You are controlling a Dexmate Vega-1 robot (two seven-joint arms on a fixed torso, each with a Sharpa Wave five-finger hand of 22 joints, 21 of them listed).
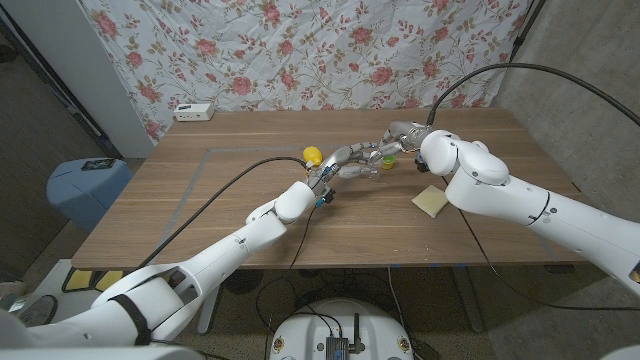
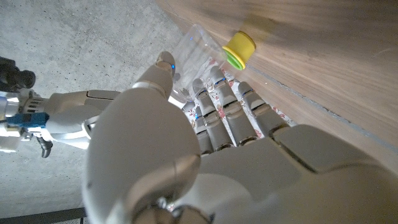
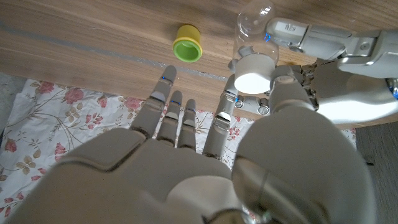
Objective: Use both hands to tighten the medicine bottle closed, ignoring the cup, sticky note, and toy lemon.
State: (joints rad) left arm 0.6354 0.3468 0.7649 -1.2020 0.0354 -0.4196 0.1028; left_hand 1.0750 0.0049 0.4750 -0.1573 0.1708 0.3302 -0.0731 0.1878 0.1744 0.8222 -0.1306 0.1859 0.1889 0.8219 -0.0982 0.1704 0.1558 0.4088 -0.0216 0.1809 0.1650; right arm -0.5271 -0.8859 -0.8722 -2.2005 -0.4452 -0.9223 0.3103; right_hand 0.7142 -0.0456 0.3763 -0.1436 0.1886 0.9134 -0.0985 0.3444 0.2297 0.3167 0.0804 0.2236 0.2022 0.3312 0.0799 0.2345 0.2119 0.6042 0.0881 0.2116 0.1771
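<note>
Over the wooden counter [image 1: 250,210], the left robot hand [image 1: 345,160] grips the clear, white-capped medicine bottle [image 3: 254,46], half hidden, while the right robot hand's [image 1: 398,135] thumb touches its cap, other fingers spread.

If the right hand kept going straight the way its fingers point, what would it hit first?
Probably the yellow-green cup, lying on the table just ahead of the right hand; depth is unclear. The medicine bottle sits off by its thumb.
</note>
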